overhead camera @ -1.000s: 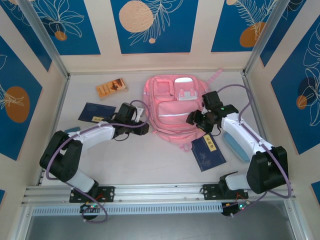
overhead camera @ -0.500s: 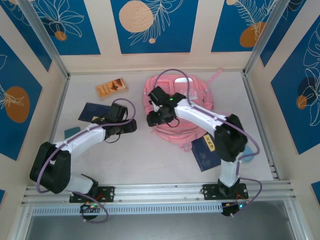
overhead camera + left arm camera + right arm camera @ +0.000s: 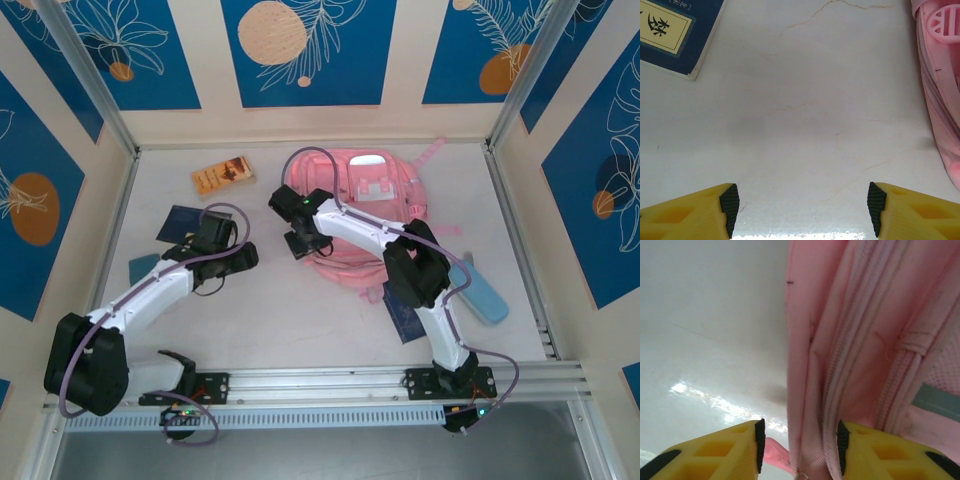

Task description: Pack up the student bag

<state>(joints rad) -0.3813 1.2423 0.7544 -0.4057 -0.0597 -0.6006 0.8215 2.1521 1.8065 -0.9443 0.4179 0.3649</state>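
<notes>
Pale table; right gripper seemingly straddles student bag edge.

The pale worktop carries the student bag, an orange booklet, a navy book, a second navy book and a light-blue case.

Robotics lab test cell, white marbled counter boxed in by aluminium frame posts, printed blue-and-cream wall panels on three sides, white left arm and right arm bolted side by side to a slotted aluminium rail at the near edge
</notes>
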